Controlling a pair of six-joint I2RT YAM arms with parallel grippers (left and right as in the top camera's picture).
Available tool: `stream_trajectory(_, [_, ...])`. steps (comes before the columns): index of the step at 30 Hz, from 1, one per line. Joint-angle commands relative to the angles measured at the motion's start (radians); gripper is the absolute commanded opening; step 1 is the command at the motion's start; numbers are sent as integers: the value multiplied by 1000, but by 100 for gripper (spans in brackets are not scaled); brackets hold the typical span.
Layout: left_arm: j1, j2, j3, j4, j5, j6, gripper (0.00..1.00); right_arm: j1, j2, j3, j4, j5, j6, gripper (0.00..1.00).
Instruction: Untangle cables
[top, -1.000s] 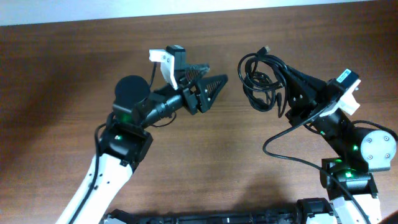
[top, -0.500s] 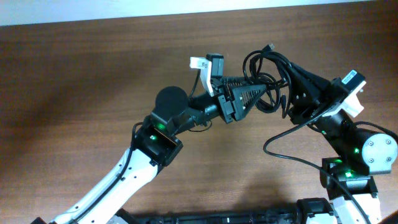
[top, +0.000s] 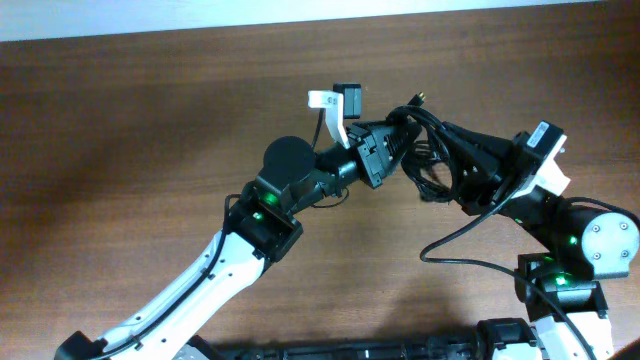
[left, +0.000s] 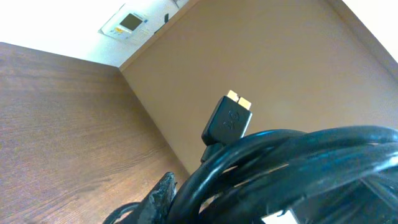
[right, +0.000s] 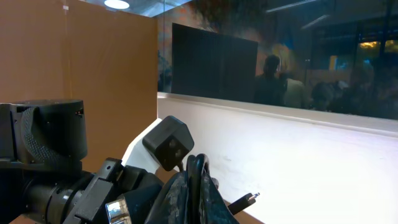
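Cables (top: 428, 183) in right end effector (top: 455, 160), left end effector (top: 388, 150) alongside

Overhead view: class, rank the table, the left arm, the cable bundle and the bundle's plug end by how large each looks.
1. table, filling most of the frame
2. left arm
3. cable bundle
4. plug end, smallest

The arm is nearer the camera than the table, but the order is still clear.
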Motion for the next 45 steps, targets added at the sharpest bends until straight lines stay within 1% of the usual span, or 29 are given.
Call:
stream_trajectory(1, [-4,-1,10,13,-7,-23,5,-1,-9,11,-6,-39,1,4])
stream_trajectory(2, [-4,-1,10,13,-6,-12,0,-2,-9,11,-28,-35,-4,4])
stream_trajectory(3, [-4,-1,10,13,-7,56,0,-2,-9,11,-59,-34,-26,4])
stream_trajectory(4, [-4,-1,10,23,-6,193,0,-2,-9,11,-116,-11,-33,4])
stream_trajectory(5, [-4,-1,10,32,2,290,0,-2,-9,11,-165,14,-34,4])
stream_trajectory(6, [-4,-1,10,32,5,348,0,-2,-9,11,-211,18,-66,4])
stream_trajectory(7, [-4,-1,10,36,5,357,0,-2,-9,11,-280,18,-109,4])
stream_trajectory(8, [-4,-1,10,41,5,359,0,-2,-9,11,-339,18,-148,7])
stream_trajectory(9, [-4,-1,10,50,5,360,0,-2,-9,11,-402,17,-173,17])
stream_trajectory(10, [-4,-1,10,53,16,362,0,-2,-9,11,-436,17,-184,21])
stream_trajectory(11, [-4,-1,10,67,50,394,0,-2,-9,11,-455,17,-183,24])
stream_trajectory(12, [-5,-1,10,89,89,409,0,-2,-9,11,-471,17,-184,31])
stream_trajectory(13, [-5,-1,10,101,119,433,0,-2,-9,11,-477,18,-184,31])
stream_trajectory(14, [-5,-1,10,105,173,502,0,-2,-9,11,-476,17,-184,32])
stream_trajectory(15, [-5,-1,10,101,182,517,0,-2,-9,11,-476,17,-184,31])
stream_trajectory(18, [-1,-1,10,78,177,540,0,-2,-10,11,-476,17,-184,31])
stream_trajectory(19, [5,-1,10,62,155,542,0,-2,-10,11,-476,17,-183,32])
stream_trajectory(20, [30,-1,10,3,101,540,0,-2,-10,11,-476,18,-183,32])
stream_trajectory(22, [73,-1,10,-39,91,465,0,-2,-10,11,-476,18,-184,39])
stream_trajectory(24, [104,-1,10,-55,139,455,0,-2,-10,11,-473,49,-183,39])
stream_trajectory(25, [110,-1,10,-47,169,455,0,-2,-10,11,-472,73,-183,38])
stream_trajectory(26, [111,-1,10,-43,182,456,0,-2,-10,11,-469,90,-183,30])
stream_trajectory(28, [111,-1,10,-43,183,460,0,-2,-10,11,-448,90,-183,28])
stream_trajectory(30, [111,-1,10,-43,186,460,0,-2,-10,11,-393,91,-183,36])
stream_trajectory(33, [110,-1,10,-40,191,459,0,-2,-8,11,-393,172,-183,36])
stream_trajectory(36, [109,-1,10,34,294,460,0,-2,-7,11,-394,249,-183,36])
stream_trajectory(39, [106,-1,10,70,341,459,0,-2,-6,11,-394,248,-183,36])
stream_trajectory(43, [102,-1,10,73,342,459,0,-1,-6,11,-393,247,-183,36])
stream_trajectory(45, [87,-1,10,73,331,470,0,-1,-6,11,-386,211,-183,36])
